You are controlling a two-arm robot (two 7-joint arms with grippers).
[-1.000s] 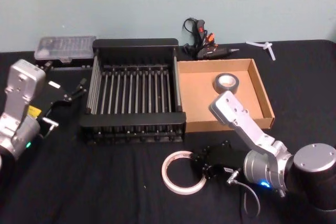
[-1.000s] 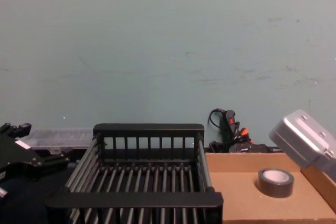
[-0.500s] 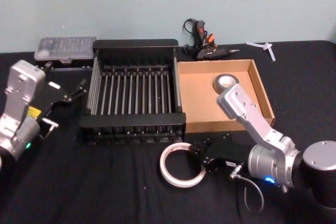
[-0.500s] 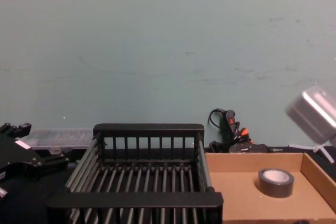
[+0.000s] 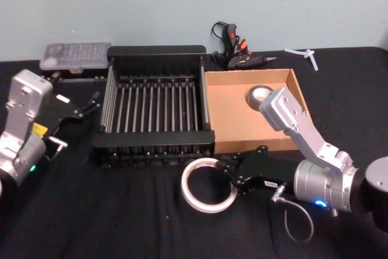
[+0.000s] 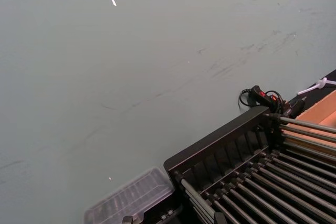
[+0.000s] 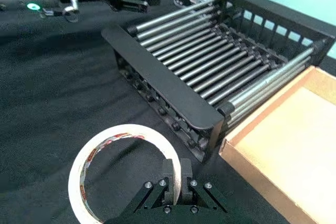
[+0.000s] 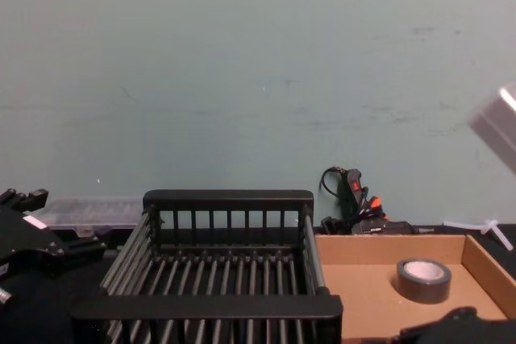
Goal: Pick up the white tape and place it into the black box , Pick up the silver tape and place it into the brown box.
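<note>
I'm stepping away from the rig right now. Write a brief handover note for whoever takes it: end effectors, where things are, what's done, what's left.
Right end effector: shut on the white tape, gripping the ring's rim, in front of the black box, not inside it.
Left end effector: parked left of the black box, open.
Silver tape: lying in the brown box, so that part is done.
Left: carry the white tape over the black box's front rim and release it inside.

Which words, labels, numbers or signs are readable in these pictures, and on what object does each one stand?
None can be read.
White tape: reddish print inside the core, too blurred.
Left arm: yellow label, too small.
Right pincer: white sticker beside it, too small.
</note>
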